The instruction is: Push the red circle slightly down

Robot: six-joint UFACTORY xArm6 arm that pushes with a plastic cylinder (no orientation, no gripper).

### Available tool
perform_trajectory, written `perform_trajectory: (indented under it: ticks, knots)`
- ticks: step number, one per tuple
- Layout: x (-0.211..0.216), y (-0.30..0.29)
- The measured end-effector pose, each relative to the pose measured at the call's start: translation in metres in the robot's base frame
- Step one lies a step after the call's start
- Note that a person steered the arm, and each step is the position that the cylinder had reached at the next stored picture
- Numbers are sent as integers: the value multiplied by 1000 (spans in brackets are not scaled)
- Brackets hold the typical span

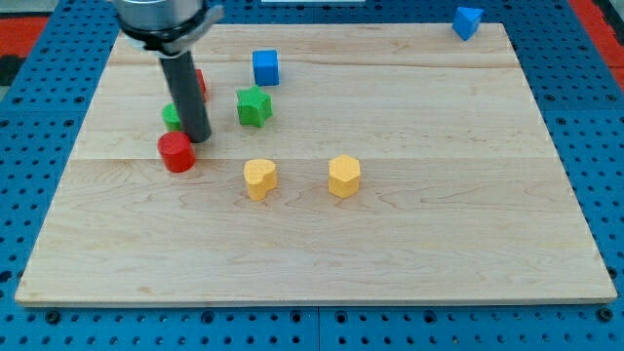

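Observation:
The red circle (176,152) is a short red cylinder on the left part of the wooden board (409,244). My tip (198,137) is at the end of the dark rod, right at the circle's upper right edge, touching or nearly touching it. A green block (173,116) sits just above the circle, partly hidden by the rod. Another red block (200,84) shows behind the rod, mostly hidden.
A green star-shaped block (253,105) and a blue cube (265,67) lie right of the rod. A yellow heart-shaped block (259,178) and a yellow hexagonal block (344,175) lie at mid board. A blue block (467,20) sits at the top right corner.

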State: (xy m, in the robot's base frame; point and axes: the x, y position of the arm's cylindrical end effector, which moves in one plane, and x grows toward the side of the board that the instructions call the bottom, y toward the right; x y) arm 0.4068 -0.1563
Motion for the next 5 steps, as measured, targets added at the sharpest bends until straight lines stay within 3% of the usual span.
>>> perform_trajectory:
  ticks: [2, 5]
  knots:
    - [2, -51]
    - [6, -45]
